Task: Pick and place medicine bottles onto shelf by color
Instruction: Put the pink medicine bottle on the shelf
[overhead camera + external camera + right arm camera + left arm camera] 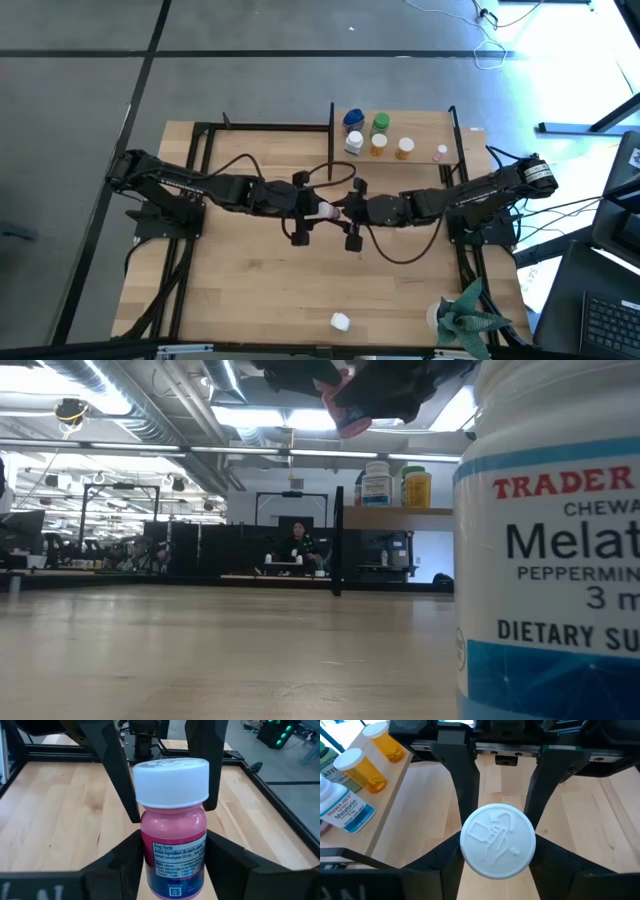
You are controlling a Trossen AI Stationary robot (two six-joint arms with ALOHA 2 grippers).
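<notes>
Pink bottle point(174, 851), white cap: held mid-air between both hands over worktop centre, long axis along their line; right hand point(345, 207) clamps body, left hand point(318, 210) flanks cap, contact unclear.

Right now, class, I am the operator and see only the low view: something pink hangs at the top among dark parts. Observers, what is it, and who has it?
Observer: A pink bottle with a white cap, clamped by the right end effector.
Operator: Where is the left arm?
Observer: The left end effector meets the bottle's cap end above mid-table.
Operator: Any pink on the shelf?
Observer: Yes, one small pink bottle at the end of the shelf nearer the right arm.
</notes>
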